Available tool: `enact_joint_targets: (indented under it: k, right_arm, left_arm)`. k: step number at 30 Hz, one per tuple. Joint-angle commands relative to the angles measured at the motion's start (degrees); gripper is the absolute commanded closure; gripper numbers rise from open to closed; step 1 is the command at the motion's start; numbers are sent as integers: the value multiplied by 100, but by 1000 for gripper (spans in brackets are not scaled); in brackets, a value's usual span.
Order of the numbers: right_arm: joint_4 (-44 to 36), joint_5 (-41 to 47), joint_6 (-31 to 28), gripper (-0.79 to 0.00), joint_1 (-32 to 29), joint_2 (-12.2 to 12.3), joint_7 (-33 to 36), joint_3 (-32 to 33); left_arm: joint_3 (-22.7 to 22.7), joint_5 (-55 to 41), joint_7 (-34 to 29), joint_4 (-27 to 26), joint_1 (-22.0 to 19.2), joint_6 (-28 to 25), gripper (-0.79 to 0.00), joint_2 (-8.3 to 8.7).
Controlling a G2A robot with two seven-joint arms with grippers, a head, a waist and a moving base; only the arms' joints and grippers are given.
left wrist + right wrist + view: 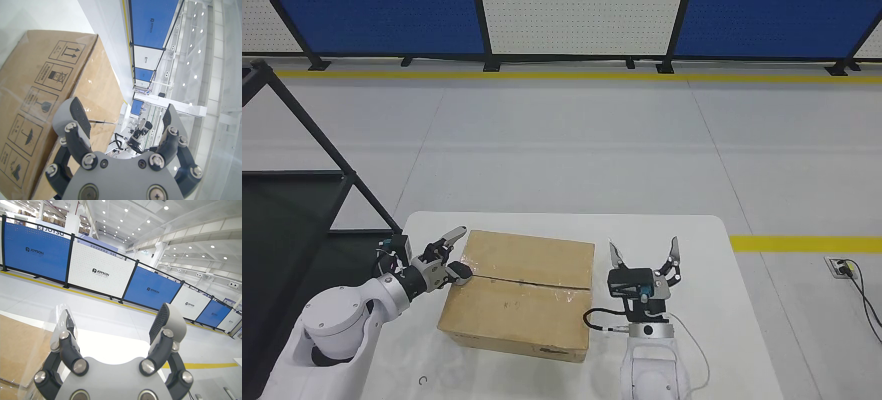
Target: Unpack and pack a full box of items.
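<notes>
Closed, taped box (pixel 517 293) on table (pixel 712 255)

box (pixel 519 293) blocks tbl (pixel 702 260) ctr | room to pass: far edge, R of box

Contents of closed box (pixel 517 292) unseen

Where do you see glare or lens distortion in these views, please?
Top view: clear tape on the box seam glints near the left gripper. Left wrist view: the fence rails bow, and sheen streaks the box side. Right wrist view: ceiling lights glare, the fence curves, and clear film on the right gripper catches light.
</notes>
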Motion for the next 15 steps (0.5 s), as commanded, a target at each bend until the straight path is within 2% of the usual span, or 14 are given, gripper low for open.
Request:
enact_joint_targets:
  k: [1, 15]
  right_arm:
    - [0, -2, 0, -785, 0, 0, 0, 0]
    - [-37, -35, -125, -785, -28, 0, -6, -12]
  left_arm:
    - [0, 0, 0, 0, 0, 0, -785, 0]
    - [0, 0, 0, 0, 0, 0, -785, 0]
